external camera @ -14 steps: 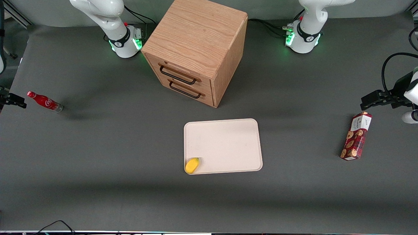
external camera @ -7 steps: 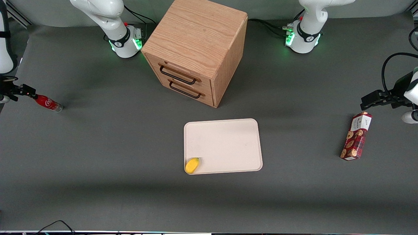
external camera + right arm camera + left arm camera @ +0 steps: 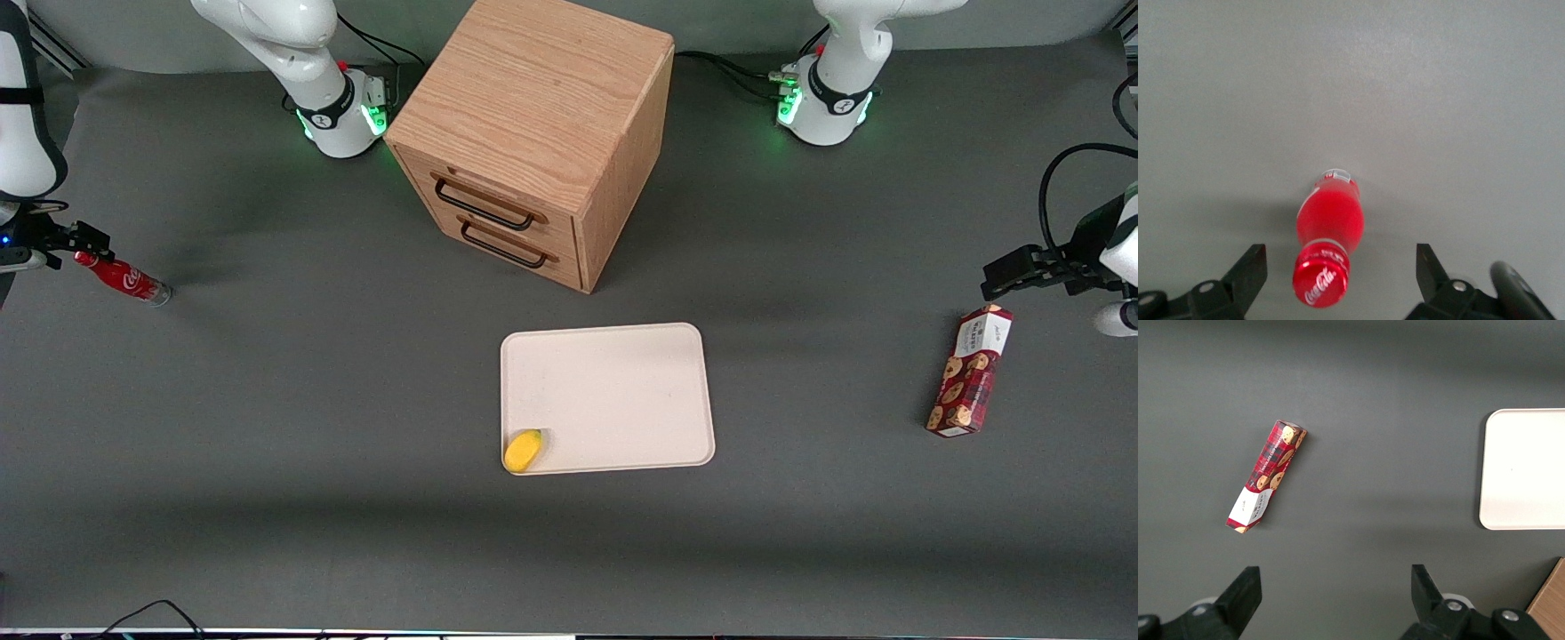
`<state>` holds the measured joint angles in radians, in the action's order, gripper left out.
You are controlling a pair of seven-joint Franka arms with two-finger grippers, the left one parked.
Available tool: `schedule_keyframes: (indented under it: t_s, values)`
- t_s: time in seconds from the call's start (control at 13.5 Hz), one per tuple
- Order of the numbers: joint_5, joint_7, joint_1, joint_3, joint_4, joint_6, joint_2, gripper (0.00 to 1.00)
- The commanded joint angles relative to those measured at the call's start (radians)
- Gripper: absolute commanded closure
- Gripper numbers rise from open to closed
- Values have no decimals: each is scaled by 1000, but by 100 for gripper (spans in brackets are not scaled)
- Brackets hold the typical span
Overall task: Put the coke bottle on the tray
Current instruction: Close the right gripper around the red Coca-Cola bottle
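Front view: coke bottle (image 3: 122,277) stands near working arm's table edge, gripper (image 3: 80,242) above its cap; tray (image 3: 613,391) mid-table, well apart.

Right wrist view: fingers (image 3: 1248,270) spread wide, straddling bottle, likely lined up for grasp.

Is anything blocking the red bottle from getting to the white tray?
Nothing visible does. The gripper is open above the coke bottle, its fingers either side of the cap. Bare table lies between the bottle and the tray. A yellow object fills one tray corner; the rest is free.
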<state>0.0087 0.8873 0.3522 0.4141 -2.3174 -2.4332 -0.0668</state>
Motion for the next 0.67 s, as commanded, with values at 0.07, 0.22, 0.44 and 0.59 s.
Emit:
schedule_keyframes:
  t_s: [0.07,0.22,0.44,0.59]
  values:
    - [63,44,1,2,-13,-12,-2,22]
    - [66,42,-4,0,-13,-24,-5,31]
    - [73,41,-6,-3,-13,-40,-18,45]
    - [73,29,-10,-6,-11,-40,-19,79]
